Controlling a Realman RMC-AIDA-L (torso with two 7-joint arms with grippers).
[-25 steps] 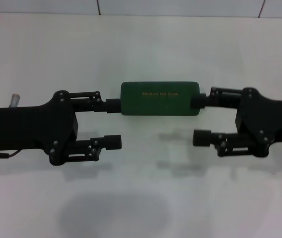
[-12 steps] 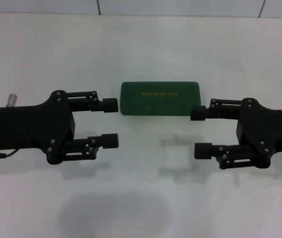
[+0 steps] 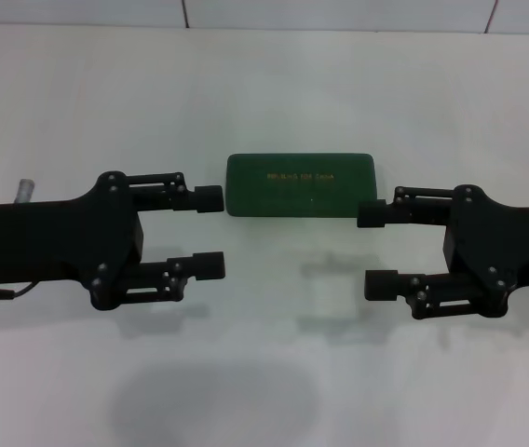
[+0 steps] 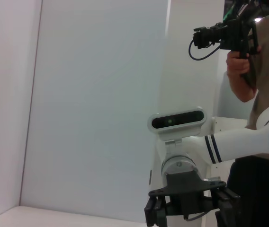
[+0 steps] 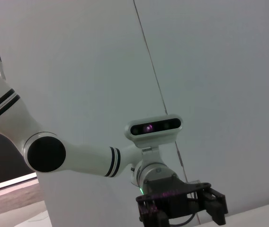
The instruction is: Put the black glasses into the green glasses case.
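White table (image 3: pixel 264 93): green glasses case (image 3: pixel 300 184) between the two open grippers.

The setting looked like a robotics lab or test room. A plain white tabletop (image 3: pixel 264 102) ran up to bare white panelled walls (image 4: pixel 101 94) with thin vertical seams. The left wrist view caught a person in a beige vest (image 4: pixel 267 61) filming with a black handheld camera (image 4: pixel 224 35), behind a white robot arm with dark bands (image 4: pixel 238 142).
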